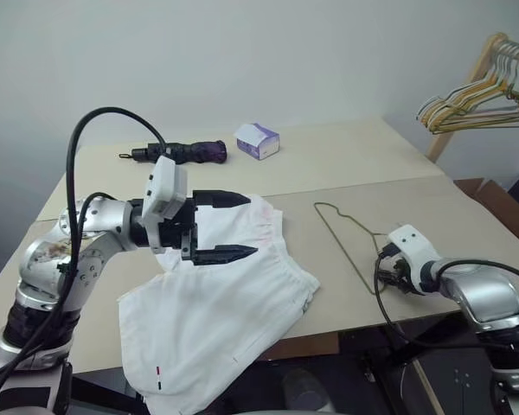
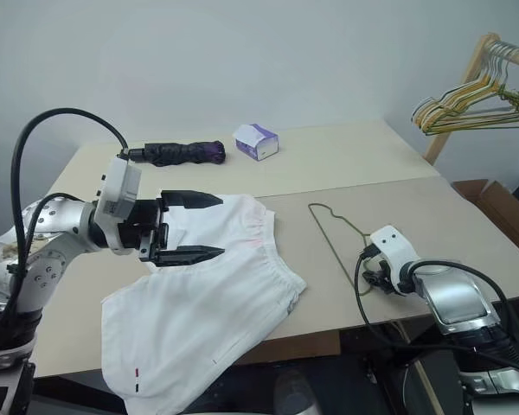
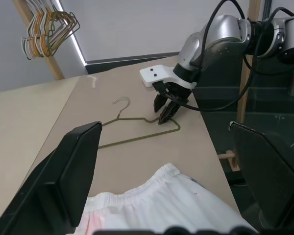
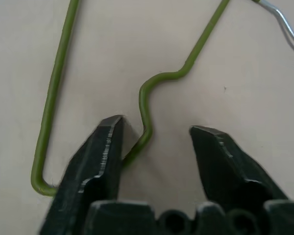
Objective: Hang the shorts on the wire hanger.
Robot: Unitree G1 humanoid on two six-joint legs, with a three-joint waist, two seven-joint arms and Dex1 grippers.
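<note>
Shorts [image 1: 221, 316] spread flat on the near left of the table [image 1: 355, 160], one leg hanging over the near edge, small red-and-dark mark near that hem. Nothing threaded through them, nothing lifted. Wire hanger [image 1: 346, 238] lying flat on the bare tabletop just right of the shorts, apart from the cloth, hook toward the right.

Left gripper [image 1: 216, 226] hovering above the far part of the shorts, pointing right, fingers spread wide, holding nothing. Right gripper [image 3: 166, 108] down at the near right corner of the hanger, tips at the table surface. Seen from the right wrist, two black fingers [image 4: 95, 156] straddling the kinked run of olive wire, a clear gap between them; one finger against or just beside the wire, the other well off it. Partly apart, then, not yet clamped on the hanger.

Judged progress: very early. Neither task item secured, no part of the shorts over the wire. Left to do: close on the wire, raise the hanger, take up the shorts, drape or feed them over the bar.

Also on the table: folded dark umbrella [image 1: 177, 153] and tissue box [image 1: 257, 140] at the far side, bunch of coloured hangers [image 1: 476, 104] on a wooden rack at far right.
</note>
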